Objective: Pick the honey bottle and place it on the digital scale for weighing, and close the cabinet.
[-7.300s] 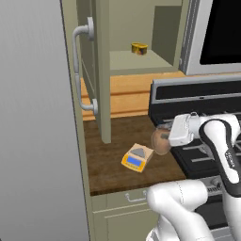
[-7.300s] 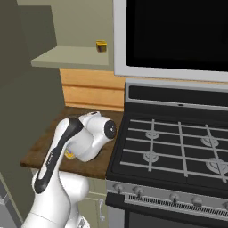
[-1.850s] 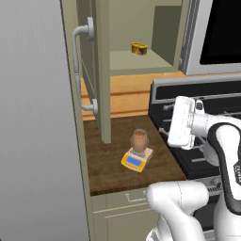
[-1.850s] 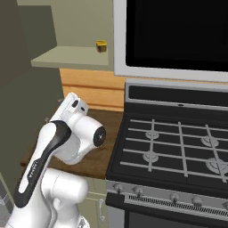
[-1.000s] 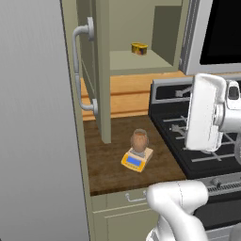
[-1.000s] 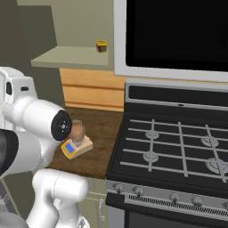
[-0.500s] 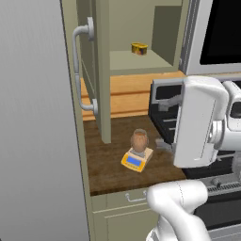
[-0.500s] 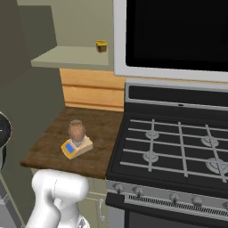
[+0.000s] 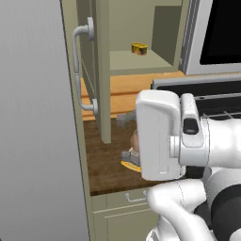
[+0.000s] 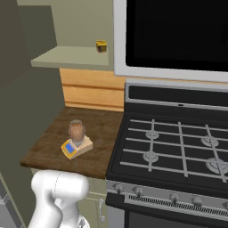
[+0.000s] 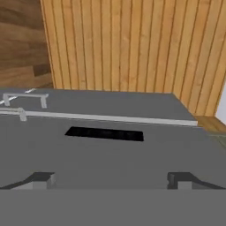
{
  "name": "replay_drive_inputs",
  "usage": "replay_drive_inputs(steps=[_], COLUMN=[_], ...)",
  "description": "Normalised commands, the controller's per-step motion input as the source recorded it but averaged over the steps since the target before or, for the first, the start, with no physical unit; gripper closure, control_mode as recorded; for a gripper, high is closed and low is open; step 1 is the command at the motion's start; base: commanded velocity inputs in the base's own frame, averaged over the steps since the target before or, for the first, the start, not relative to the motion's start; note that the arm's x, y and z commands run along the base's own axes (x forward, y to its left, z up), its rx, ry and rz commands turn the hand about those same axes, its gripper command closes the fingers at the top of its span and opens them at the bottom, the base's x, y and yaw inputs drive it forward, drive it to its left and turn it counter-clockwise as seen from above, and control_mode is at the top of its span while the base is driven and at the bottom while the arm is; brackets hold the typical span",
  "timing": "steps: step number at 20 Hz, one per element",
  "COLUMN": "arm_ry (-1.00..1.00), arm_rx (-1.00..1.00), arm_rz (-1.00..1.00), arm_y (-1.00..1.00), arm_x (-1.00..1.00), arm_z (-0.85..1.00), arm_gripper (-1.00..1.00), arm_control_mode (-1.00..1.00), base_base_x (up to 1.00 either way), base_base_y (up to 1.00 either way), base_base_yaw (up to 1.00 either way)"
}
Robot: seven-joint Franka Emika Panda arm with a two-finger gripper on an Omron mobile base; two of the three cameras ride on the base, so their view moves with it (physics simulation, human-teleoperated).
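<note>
On the digital scale (image 10: 77, 148), honey bottle (image 10: 76, 131), claw (image 11: 112, 178) spread wide, empty

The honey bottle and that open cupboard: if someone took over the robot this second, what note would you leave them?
Tool: fingers apart, holding nothing, facing the grey fridge in the hand view.
Honey bottle: upright on the digital scale, which sits on the wooden counter left of the stove.
Cabinet: door swung open, grey bar handle facing out; a small yellow tin sits on the shelf inside.
Done: the bottle is placed for weighing.
Left: bring the tool to the door and push it shut.
</note>
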Motion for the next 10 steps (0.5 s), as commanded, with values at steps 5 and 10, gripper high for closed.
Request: replay_drive_inputs(steps=[5, 10], arm_ry=[-0.09, -0.04], arm_rx=[-0.02, 0.0], arm_rz=[-0.16, -0.15], arm_y=[0.28, 0.02], arm_x=[0.53, 0.56], arm_z=[-0.16, -0.16], arm_gripper=[-1.0, -1.0], arm_control_mode=[-1.0, -1.0], base_base_x=[0.0, 0.0], base_base_y=[0.0, 0.0], base_base_yaw=[0.0, 0.0])
